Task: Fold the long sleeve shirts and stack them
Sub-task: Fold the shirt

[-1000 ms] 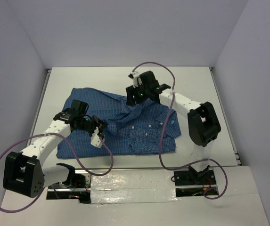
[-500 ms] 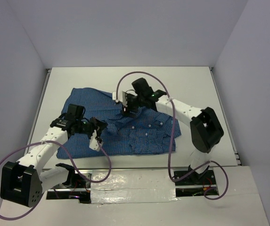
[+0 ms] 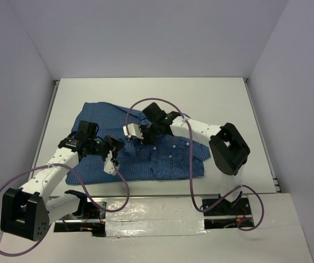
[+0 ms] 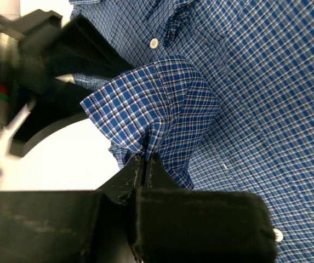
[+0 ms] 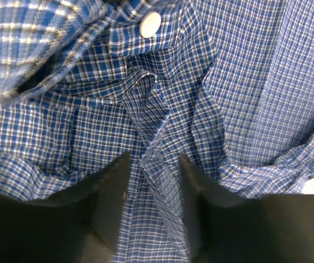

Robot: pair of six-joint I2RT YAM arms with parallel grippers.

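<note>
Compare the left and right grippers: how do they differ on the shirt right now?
Jaws: the left gripper is shut, pinching a raised fold of the shirt. The right gripper is open, with a crease of cloth between its fingers but not pinched.
Place: the left gripper works left of the shirt's middle, while the right gripper sits near the buttoned front.
Shared: both are on the same blue checked shirt.

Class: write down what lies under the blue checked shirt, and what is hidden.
The white table shows all around the shirt, so the shirt lies on it. The part of the table beneath the cloth is covered, so anything flat under it cannot be seen.
</note>
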